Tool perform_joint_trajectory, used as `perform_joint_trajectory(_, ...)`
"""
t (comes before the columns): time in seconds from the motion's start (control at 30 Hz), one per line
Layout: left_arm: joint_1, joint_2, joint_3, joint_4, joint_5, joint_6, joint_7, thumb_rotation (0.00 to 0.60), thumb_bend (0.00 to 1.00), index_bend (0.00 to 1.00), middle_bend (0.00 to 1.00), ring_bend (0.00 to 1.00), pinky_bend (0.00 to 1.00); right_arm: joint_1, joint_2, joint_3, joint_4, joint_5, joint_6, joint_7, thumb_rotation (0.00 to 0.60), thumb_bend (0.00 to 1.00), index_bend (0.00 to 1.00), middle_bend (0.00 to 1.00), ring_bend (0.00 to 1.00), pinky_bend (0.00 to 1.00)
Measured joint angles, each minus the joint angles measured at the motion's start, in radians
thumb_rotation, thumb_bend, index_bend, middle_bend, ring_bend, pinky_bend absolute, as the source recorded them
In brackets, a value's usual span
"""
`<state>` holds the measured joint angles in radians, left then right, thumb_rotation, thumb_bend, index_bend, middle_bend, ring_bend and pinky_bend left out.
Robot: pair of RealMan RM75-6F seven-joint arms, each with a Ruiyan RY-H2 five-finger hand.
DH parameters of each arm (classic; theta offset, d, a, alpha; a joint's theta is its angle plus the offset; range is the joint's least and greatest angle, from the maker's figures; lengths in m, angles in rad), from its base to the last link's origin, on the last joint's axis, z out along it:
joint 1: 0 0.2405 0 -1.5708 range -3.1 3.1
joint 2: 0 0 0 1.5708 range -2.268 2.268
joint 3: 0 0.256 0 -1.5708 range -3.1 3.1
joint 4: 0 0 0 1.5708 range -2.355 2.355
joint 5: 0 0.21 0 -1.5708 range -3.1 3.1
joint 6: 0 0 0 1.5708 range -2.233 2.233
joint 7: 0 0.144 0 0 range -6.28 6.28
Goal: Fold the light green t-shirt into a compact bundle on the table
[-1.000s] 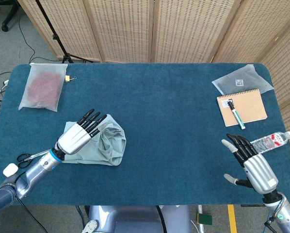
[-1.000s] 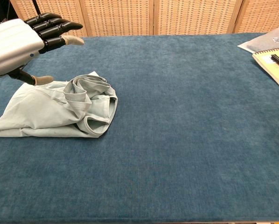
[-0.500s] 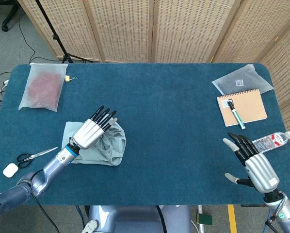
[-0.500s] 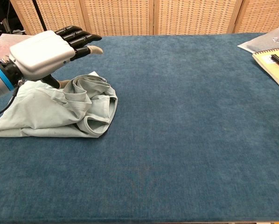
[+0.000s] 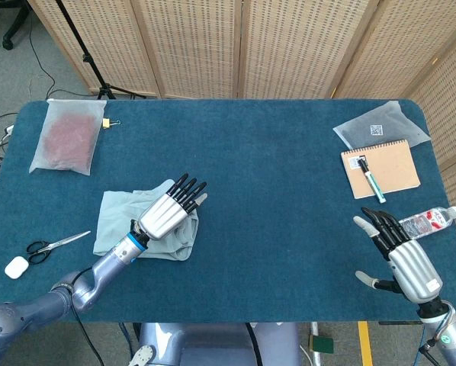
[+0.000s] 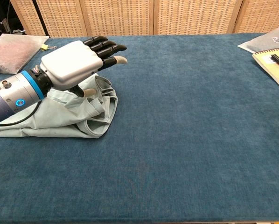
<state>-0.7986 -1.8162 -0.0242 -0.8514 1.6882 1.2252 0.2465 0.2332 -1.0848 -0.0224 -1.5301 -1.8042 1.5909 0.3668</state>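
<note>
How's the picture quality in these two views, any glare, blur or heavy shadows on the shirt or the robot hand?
Head view: even, soft light, sharp throughout, only a faint shadow under the left robot hand on the light green t-shirt. Chest view: the hand's white shell looks bright but not blown out; it darkens the shirt folds beneath it; no blur.

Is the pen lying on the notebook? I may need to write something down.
Yes, in the head view the pen lies across the brown notebook near the table's right edge.
</note>
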Motion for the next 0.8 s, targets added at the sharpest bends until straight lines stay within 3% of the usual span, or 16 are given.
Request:
perform_joint_trajectory(0.5,-0.021,-0.07,0.005,0.067,0.013,0.009,-0.057,0.6,0.26,0.0,0.0,0.0,0.0,-0.002,0.004,0.0,0.001,0.0,0.005,0.01,0.6,0.15,0.0,0.0,0.0,0.05)
perform_joint_trajectory(0.8,-0.017,-0.053,-0.007,0.056,0.026,0.1,-0.094,0.6,0.26,0.0,0.0,0.0,0.0,-0.003,0.004,0.0,0.002,-0.004,0.008,0.013,0.6,0.14,0.0,0.0,0.0,0.05)
